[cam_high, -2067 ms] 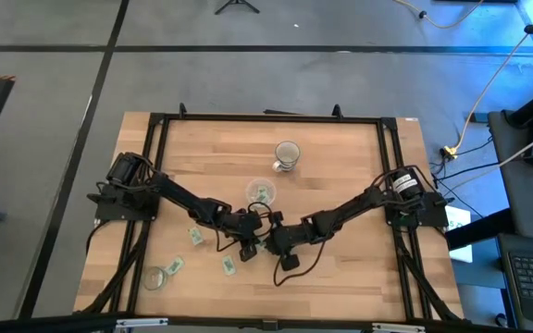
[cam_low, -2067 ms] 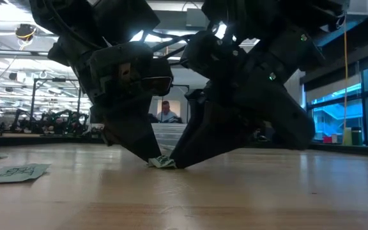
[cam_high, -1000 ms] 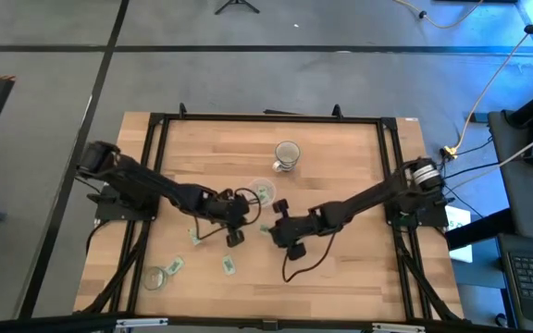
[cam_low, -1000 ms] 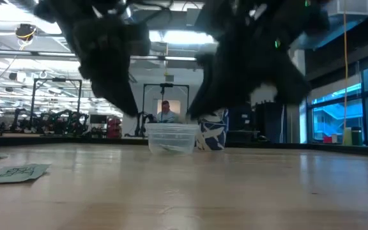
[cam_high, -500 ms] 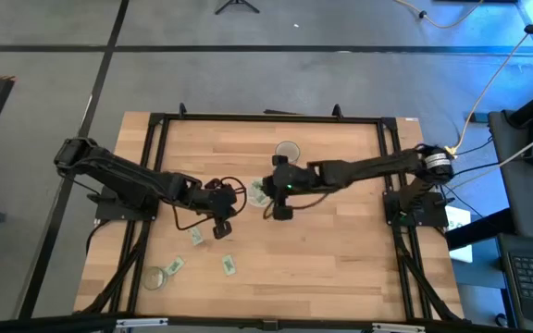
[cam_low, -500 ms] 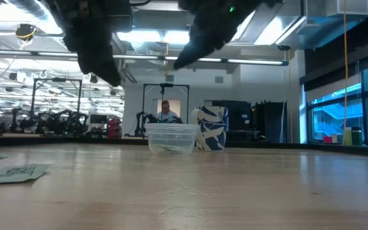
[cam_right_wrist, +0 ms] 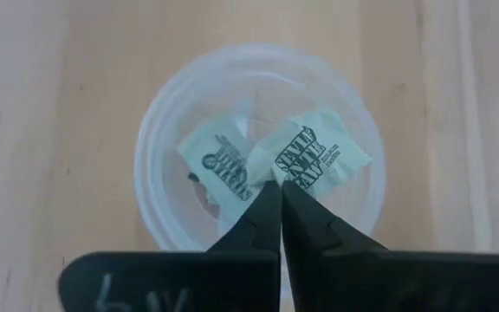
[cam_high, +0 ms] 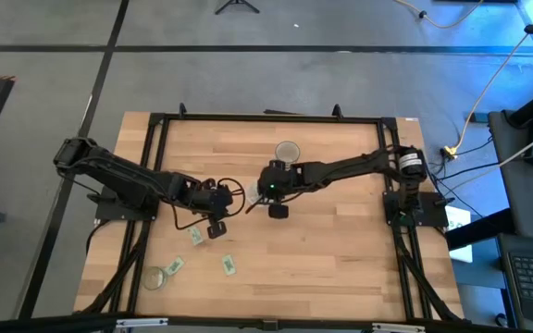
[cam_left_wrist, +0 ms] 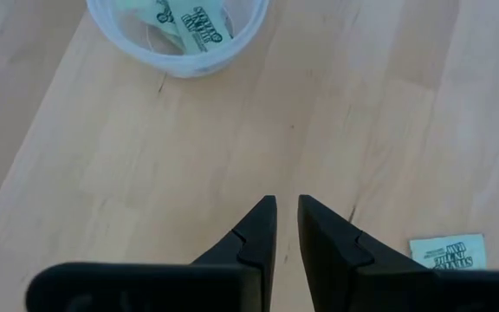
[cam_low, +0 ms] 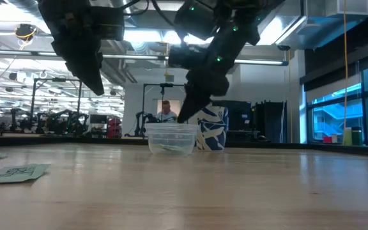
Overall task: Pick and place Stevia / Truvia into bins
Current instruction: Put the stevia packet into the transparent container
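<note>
Tabletop first: your clear bin sits mid-table w/ sachets already in it. Right pincer hangs over it, clenched on a sachet by its edge. Left pincer hovers beside, a narrow gap between its tips, grasping nothing. Loose sachets lie nr the front left. They're prob. light, limp paper; pinch an edge.

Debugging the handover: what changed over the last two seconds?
Both grippers rose from the table centre. The right gripper, shut on a sachet, carried it above the clear cup. The left gripper drew back, empty. Loose sachets stayed put.
</note>
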You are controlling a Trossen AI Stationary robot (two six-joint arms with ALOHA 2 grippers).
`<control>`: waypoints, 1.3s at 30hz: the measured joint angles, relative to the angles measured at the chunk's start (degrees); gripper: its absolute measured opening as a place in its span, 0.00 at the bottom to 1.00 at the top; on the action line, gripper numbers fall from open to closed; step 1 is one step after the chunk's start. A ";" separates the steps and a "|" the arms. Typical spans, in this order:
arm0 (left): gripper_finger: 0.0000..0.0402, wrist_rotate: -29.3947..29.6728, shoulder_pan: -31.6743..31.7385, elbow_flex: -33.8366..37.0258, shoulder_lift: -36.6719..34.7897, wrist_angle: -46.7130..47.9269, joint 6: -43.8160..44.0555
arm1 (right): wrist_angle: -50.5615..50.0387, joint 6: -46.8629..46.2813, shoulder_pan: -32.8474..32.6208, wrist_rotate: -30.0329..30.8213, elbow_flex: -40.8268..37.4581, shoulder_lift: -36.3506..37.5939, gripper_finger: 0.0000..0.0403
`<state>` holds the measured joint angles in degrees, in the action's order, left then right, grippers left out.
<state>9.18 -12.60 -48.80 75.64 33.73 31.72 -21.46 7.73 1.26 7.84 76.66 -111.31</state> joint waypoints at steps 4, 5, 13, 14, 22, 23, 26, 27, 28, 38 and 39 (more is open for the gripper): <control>0.11 0.14 0.00 0.00 0.00 0.58 -0.14 | 1.13 0.51 -0.02 0.04 0.04 0.26 0.01; 0.11 0.14 0.00 0.00 0.00 0.53 -0.33 | 1.03 0.69 -0.02 0.04 0.04 0.26 0.02; 0.16 0.15 0.00 0.00 0.00 0.87 -0.47 | 0.40 0.02 -0.02 -0.46 0.06 0.42 0.17; 0.16 0.16 0.00 0.00 0.00 0.93 -0.49 | 0.39 0.05 -0.02 -0.47 0.05 0.42 0.19; 0.17 -1.94 -0.09 0.00 0.00 5.29 -1.67 | -4.27 -1.30 -0.27 -0.03 2.48 1.59 0.29; 0.17 -2.58 -0.11 0.00 0.00 6.34 -1.72 | -4.63 -1.49 -0.48 0.03 2.83 2.36 0.30; 0.16 -3.39 -0.60 0.00 0.00 9.30 -2.51 | -5.06 -1.82 -1.19 0.06 2.83 5.07 0.29; 0.16 -3.35 -0.85 0.00 0.00 10.04 -2.82 | -5.23 -2.38 -1.45 0.03 2.73 6.00 0.29; 0.17 -3.34 -1.09 0.00 0.00 10.55 -2.99 | -5.28 -3.05 -1.65 0.04 2.67 6.89 0.29; 0.15 -10.44 -6.48 -0.02 -0.96 18.60 4.74 | -7.80 -6.59 -3.44 0.04 2.50 10.04 0.29; 0.14 -10.86 -7.55 -0.02 -1.14 19.27 6.35 | -8.45 -7.27 -3.58 0.05 2.46 10.01 0.29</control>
<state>-1.68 -20.16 -48.82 74.49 53.00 38.07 -29.91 0.47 -2.32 7.89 79.12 -101.30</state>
